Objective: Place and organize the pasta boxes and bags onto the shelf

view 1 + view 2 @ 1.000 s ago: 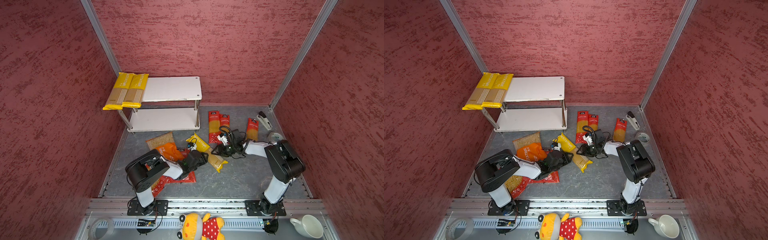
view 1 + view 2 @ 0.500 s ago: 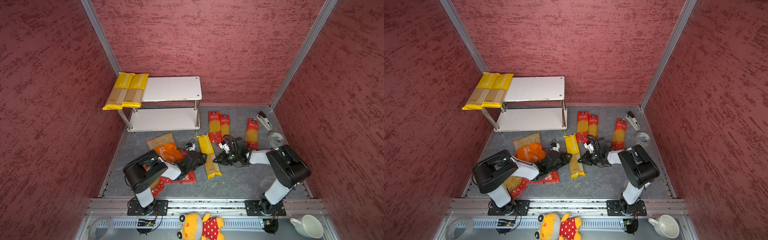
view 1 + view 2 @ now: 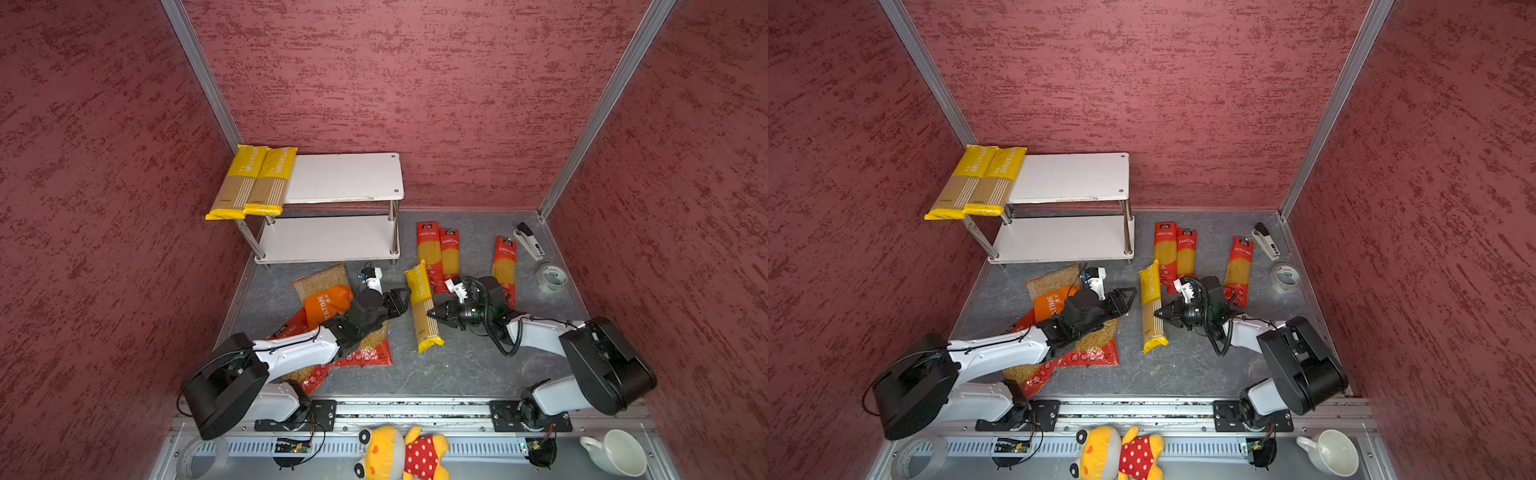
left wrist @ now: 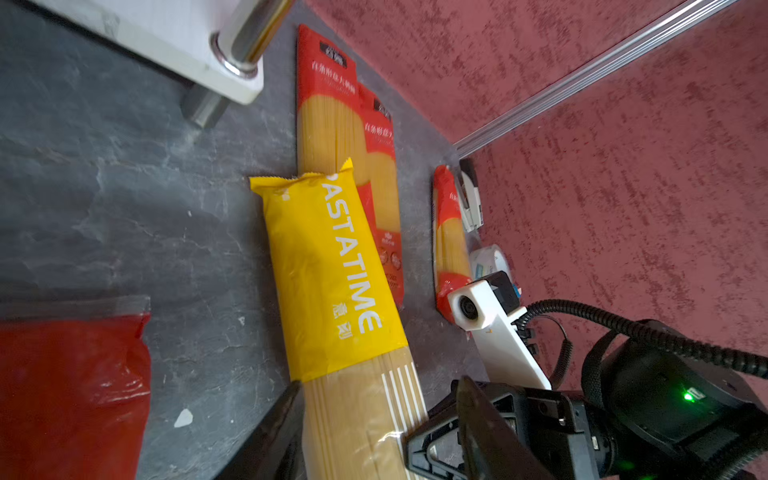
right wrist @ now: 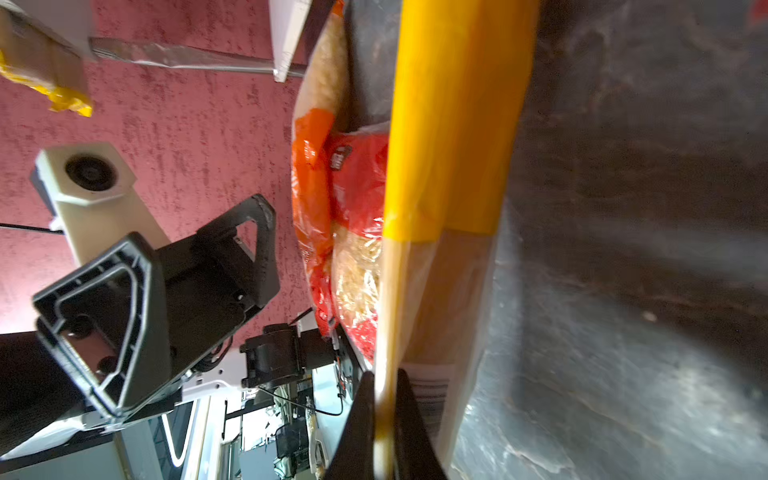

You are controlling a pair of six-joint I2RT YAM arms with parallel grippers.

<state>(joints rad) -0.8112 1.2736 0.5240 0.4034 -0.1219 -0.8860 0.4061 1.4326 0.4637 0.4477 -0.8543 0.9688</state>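
A yellow pasta box marked PASTATIME is held up off the grey floor, pointing toward the shelf. My right gripper is shut on its right edge, seen as a thin pinch in the right wrist view. My left gripper is open at the box's left side, its jaws straddling the box in the left wrist view. Two yellow boxes sit on the shelf's top board. Three red boxes lie behind. The orange bag and red bags lie under my left arm.
A stapler and a tape roll sit by the right wall. A plush toy and a white cup lie in front of the rail. The shelf's lower board carries nothing.
The yellow box swung from slanted to pointing at the shelf. My right gripper rose and shut on its edge. My left gripper's jaws widened.
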